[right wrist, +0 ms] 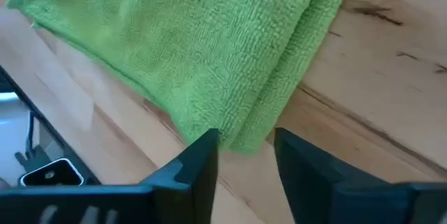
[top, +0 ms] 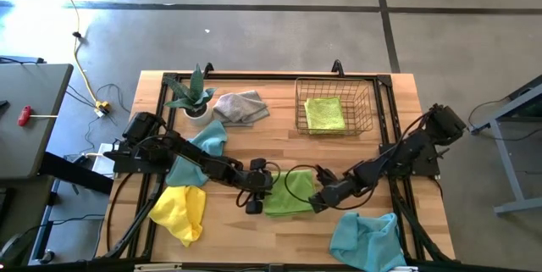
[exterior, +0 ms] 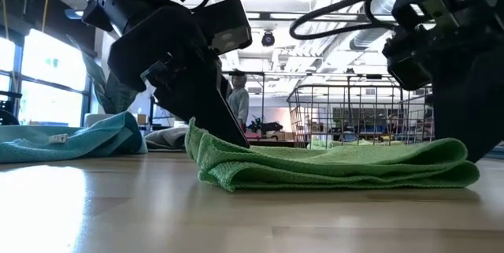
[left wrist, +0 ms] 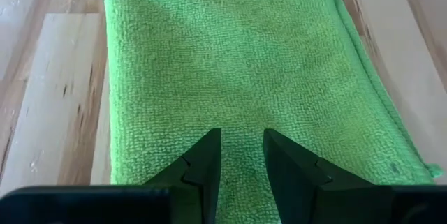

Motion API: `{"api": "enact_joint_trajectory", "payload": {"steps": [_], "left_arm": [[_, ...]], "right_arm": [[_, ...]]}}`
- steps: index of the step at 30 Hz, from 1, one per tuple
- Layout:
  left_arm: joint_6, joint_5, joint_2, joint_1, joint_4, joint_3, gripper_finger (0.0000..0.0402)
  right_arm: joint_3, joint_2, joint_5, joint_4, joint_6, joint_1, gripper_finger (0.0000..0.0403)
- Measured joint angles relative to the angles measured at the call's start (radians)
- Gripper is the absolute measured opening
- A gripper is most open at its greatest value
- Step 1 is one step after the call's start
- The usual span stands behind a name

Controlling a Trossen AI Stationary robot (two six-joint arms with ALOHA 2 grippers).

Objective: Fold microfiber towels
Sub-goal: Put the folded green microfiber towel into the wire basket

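Observation:
A lime green microfiber towel, folded in layers, lies flat on the wooden table at its middle. My left gripper comes down slanting at the towel's left end, fingers a little apart. My right gripper stands open at the towel's right end, one finger on either side of a folded corner. In the low view the towel stretches between the two grippers. My left gripper sets its two fingertips on the top face of the green towel near its left end, slanting down from the table's left. The cloth between the fingers lies flat on the table, and the end edge stands up a little beside them. My right gripper is close to the towel's right corner, but I cannot tell whether it touches the cloth.
A yellow towel and a light blue one lie at the left, another light blue one at the near right, a grey one at the back. A wire basket holds a green towel. A potted plant stands far left.

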Motion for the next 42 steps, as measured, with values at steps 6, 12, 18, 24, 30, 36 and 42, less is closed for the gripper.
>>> {"api": "enact_joint_trajectory", "payload": {"steps": [6,12,18,24,30,36,42], "left_arm": [[-0.027,-0.02,0.0,0.0,-0.001,0.0,0.0099],[-0.04,-0.023,0.0,0.0,-0.001,0.0,0.0099],[-0.052,-0.042,0.0,-0.003,-0.001,0.0,0.0099],[-0.055,-0.048,0.0,-0.005,0.004,0.0,0.0099],[-0.053,-0.048,0.0,-0.004,0.041,0.0,0.0099],[-0.051,-0.069,-0.001,0.0,0.104,0.001,0.0099],[-0.051,-0.081,-0.001,0.0,0.111,0.001,0.0099]], "right_arm": [[0.0,0.0,-0.029,-0.024,0.0,-0.032,0.0214],[0.0,0.0,-0.002,-0.025,-0.037,-0.069,0.0251],[-0.067,-0.002,0.02,0.095,-0.015,-0.1,0.0253],[-0.177,-0.006,0.042,0.305,0.069,-0.1,0.025],[-0.182,0.0,0.062,0.361,0.031,-0.105,0.0229],[-0.175,0.02,0.112,0.383,-0.008,-0.121,0.0216],[-0.173,0.075,0.107,0.444,-0.009,-0.124,0.0202]]}}
